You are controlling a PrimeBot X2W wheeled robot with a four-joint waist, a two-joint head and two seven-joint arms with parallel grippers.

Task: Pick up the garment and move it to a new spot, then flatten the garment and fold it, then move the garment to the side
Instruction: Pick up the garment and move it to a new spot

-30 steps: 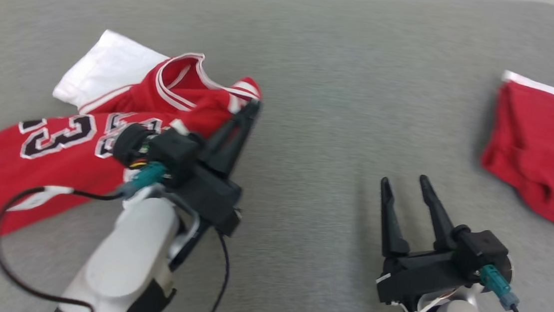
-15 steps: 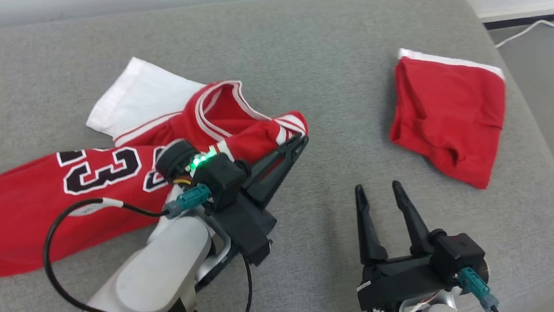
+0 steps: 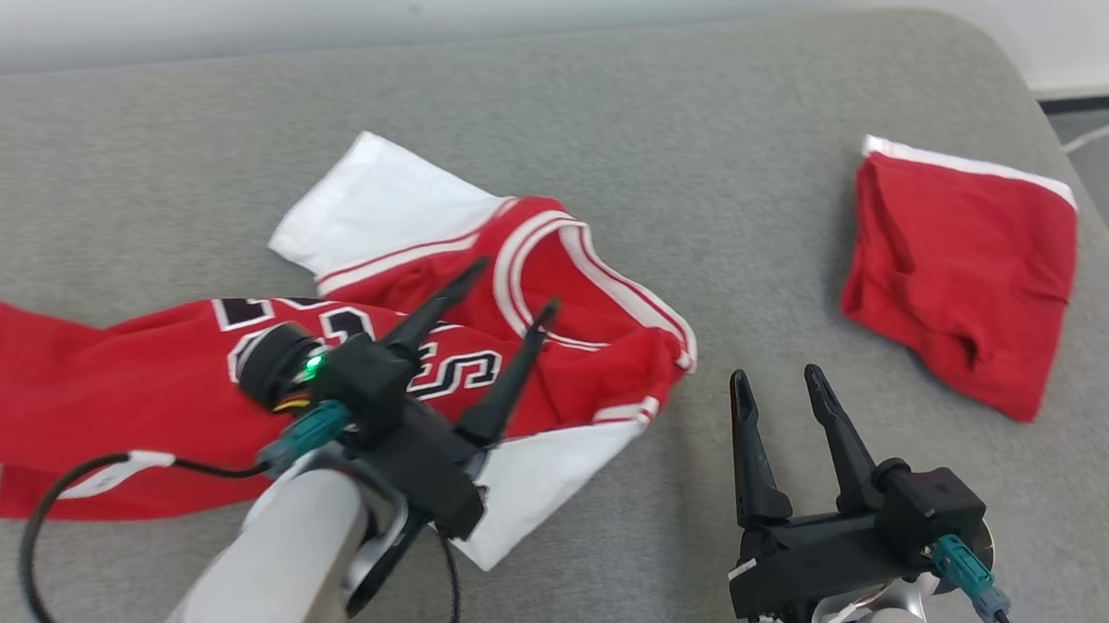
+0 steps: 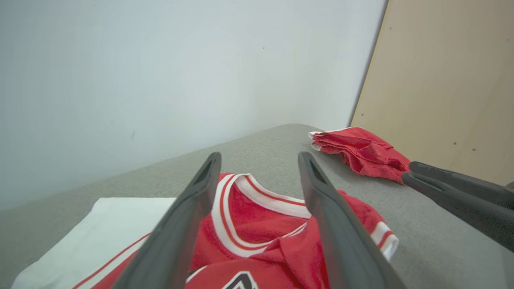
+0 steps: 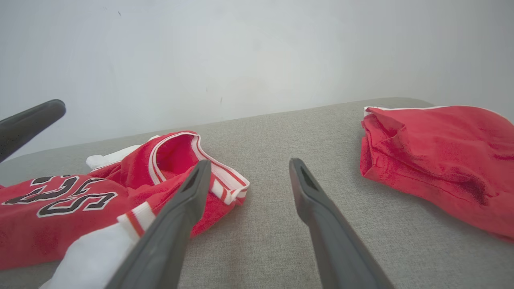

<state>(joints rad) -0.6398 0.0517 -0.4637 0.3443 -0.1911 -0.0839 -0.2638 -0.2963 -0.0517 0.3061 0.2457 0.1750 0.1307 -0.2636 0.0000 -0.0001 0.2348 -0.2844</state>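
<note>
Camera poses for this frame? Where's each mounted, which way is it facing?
Head: on the head, facing forward and down at the grey cushion; jersey left, red shorts right; left gripper over the jersey, right gripper over bare cushion, both open.
Left wrist: low, along its own fingers over the jersey collar toward the wall; right gripper's fingers enter at right.
Right wrist: low, along its own fingers across cushion between jersey and shorts; one left finger upper left.
Both wrist views share collar, shorts, wall.
</note>
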